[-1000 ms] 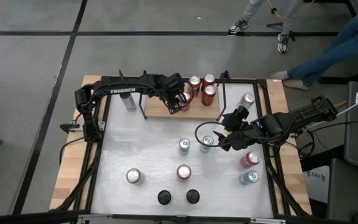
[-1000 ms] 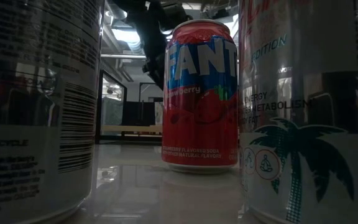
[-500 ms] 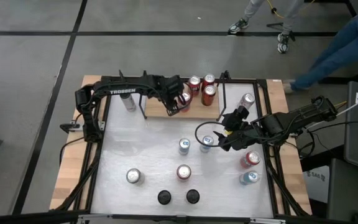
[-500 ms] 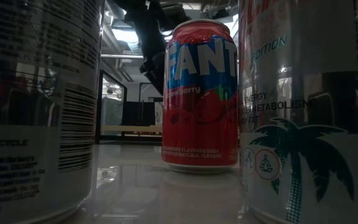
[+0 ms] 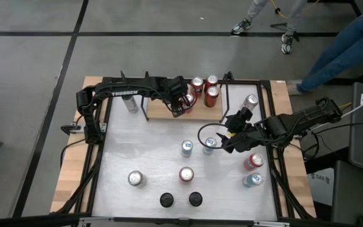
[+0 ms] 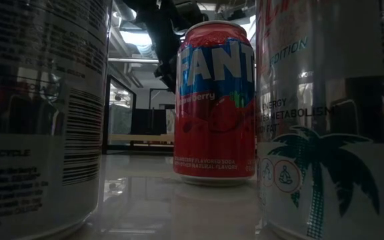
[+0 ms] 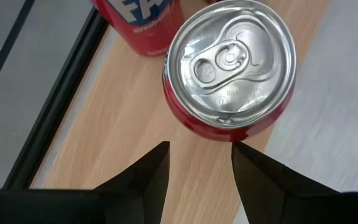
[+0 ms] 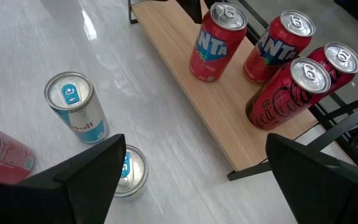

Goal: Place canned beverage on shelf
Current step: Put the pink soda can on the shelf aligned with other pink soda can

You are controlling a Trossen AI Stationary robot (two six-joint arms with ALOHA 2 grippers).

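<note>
The shelf (image 5: 162, 110), a light-wood board with thin black rods, stands at the table's far side. A red can with a silver top (image 7: 229, 62) stands upright on it, and three more red cans (image 8: 278, 46) stand to its right. My left gripper (image 7: 199, 149) slants down just to the left of that can. Its fingers are a narrow gap apart, with bare wood between them. My right gripper (image 5: 218, 144) hovers open above the table's middle right, over a small silver-blue can (image 8: 128, 171) that stands on the table. My left gripper's fingertips (image 7: 238, 149) end right at the red can's side (image 7: 219, 134), below its rim. I cannot tell whether they touch it. The can stands upright on the shelf board.
Several loose cans stand on the white table: silver-blue (image 5: 186, 148), red (image 5: 186, 174), silver (image 5: 135, 179), two dark-topped (image 5: 167, 200) near the front edge, and red (image 5: 253, 161) at the right. In the low view a Fanta can (image 6: 215, 100) stands between two close cans. A person's legs (image 5: 333, 57) are beyond the far edge.
</note>
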